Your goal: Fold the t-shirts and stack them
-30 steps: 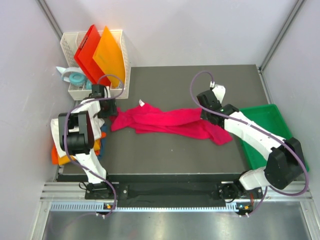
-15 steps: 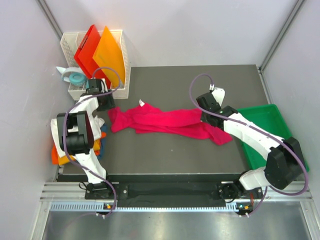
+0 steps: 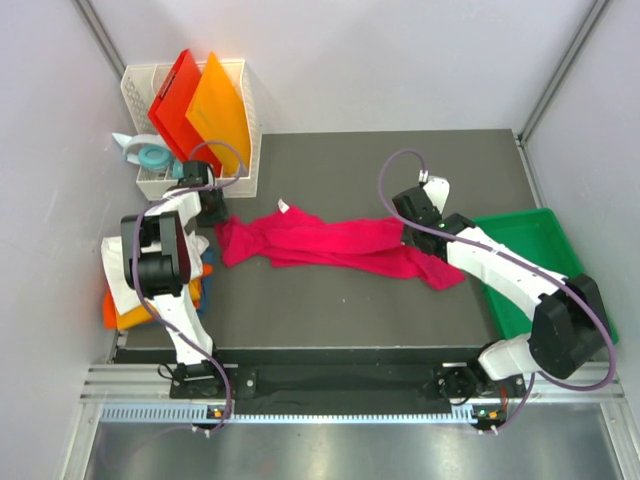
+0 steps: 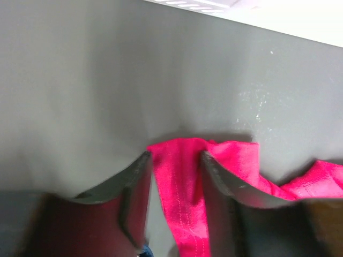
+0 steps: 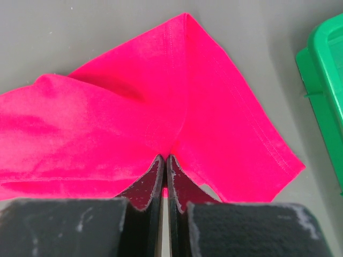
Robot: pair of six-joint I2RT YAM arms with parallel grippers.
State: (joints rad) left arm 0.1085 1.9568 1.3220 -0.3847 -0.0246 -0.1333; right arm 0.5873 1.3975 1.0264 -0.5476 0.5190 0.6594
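Overhead view facing down, both wrist views close, seemingly sharing crimson t-shirt

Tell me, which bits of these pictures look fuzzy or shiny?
Left wrist view: the near parts of the left end effector are blurry, and a speckled glare sits on the grey table. Right wrist view: the crimson-pink t-shirt is sharp. Top view: even light, soft shadows.

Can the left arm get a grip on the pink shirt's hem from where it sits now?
Probably yes: the hem of the crimson-pink t-shirt lies between the parted jaws of the left gripper, with nothing else in the gap.
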